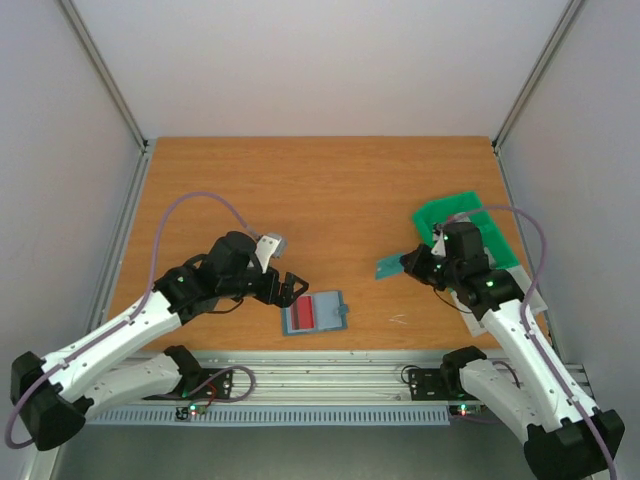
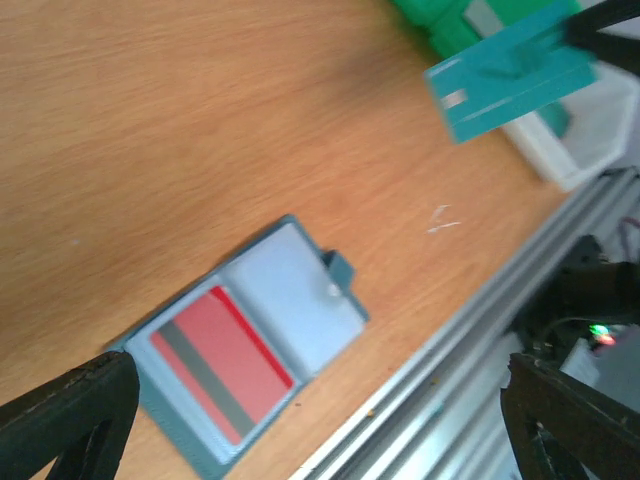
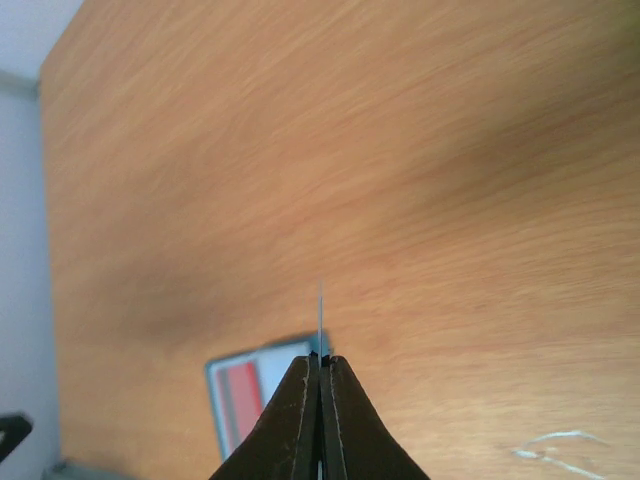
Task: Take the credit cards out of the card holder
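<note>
- Saw black left gripper [image 1: 287, 288] spread wide and empty, just beside holder [image 1: 315, 314].
- Found holder unfolded flat on woodgrain table [image 1: 330, 190] near front edge: blue-grey, two rectangular panels, small tab on one side.
- Noted thin red card [image 2: 222, 362] with grey stripe in one panel; other panel smooth and pale.
- Saw right gripper [image 3: 320, 365] pinched tight on thin teal card [image 2: 505, 85], raised off table near green plastic bin [image 1: 448, 212].
</note>
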Robot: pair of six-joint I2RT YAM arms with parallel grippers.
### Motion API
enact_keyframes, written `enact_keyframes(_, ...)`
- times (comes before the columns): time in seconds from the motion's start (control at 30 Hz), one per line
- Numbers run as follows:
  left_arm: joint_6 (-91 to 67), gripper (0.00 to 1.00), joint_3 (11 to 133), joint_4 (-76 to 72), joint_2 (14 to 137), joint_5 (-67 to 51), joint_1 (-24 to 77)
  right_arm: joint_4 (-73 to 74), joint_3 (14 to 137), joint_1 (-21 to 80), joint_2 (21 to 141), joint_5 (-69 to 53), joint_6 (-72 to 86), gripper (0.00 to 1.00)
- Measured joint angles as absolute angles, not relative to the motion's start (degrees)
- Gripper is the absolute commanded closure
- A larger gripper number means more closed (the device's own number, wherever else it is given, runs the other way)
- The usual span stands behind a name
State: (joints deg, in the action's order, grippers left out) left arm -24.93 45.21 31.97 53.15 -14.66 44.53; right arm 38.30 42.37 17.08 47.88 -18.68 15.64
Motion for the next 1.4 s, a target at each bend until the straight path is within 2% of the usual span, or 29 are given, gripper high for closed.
enact_keyframes(0.43,-25.28,0.01,45.21,33.36,57.74,-15.18,40.45,47.97,45.91,5.8,44.27,4.84,18.81,0.99)
enact_keyframes(0.87,-24.73,0.01,45.21,33.45,59.51,-12.58,39.07,55.16,48.82,1.83,39.75,22.52,17.72,0.99)
enact_keyframes(1.13,-23.35,0.01,45.23,33.54,59.57,-10.96,37.71,55.55,47.11,-3.75,40.45,28.97,16.8,0.99)
enact_keyframes(1.4,-23.31,0.01,45.34,33.28,61.3,-15.38,36.6,55.68,46.19,-9.43,45.25,29.95,17.12,0.99)
